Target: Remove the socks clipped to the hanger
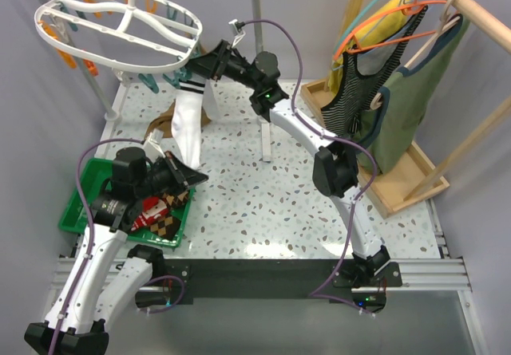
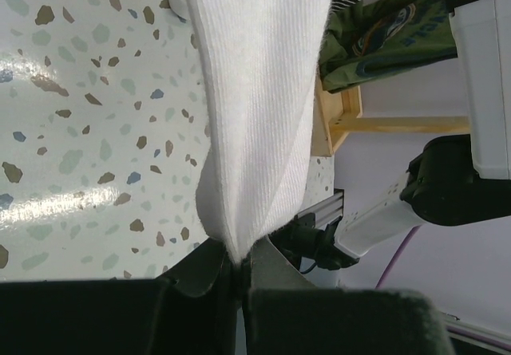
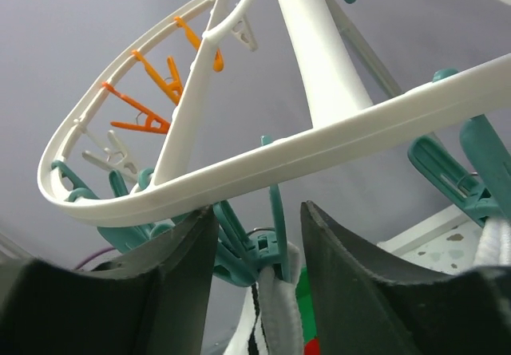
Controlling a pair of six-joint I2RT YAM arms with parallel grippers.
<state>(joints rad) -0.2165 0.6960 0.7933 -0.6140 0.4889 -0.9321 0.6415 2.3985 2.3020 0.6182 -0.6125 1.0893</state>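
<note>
The white oval hanger (image 1: 120,20) hangs at the back left. A white sock with black stripes (image 1: 190,120) hangs from a teal clip (image 3: 275,243) on the hanger's near rim (image 3: 319,151). My right gripper (image 1: 197,66) is open, its jaws either side of that clip and the sock's cuff (image 3: 279,311); in the right wrist view the gripper (image 3: 258,211) holds nothing. My left gripper (image 1: 188,177) is shut on the sock's lower end, and the left wrist view shows the gripper (image 2: 238,267) pinching the white fabric (image 2: 259,92). A tan-brown sock (image 1: 164,124) lies on the table behind.
A green basket (image 1: 84,181) at the front left holds a red sock (image 1: 152,209) and an argyle sock (image 1: 166,226). A wooden rack (image 1: 407,183) at the right carries a striped tank top (image 1: 359,84) and a green garment (image 1: 415,92). A metal post (image 1: 264,140) stands mid-table.
</note>
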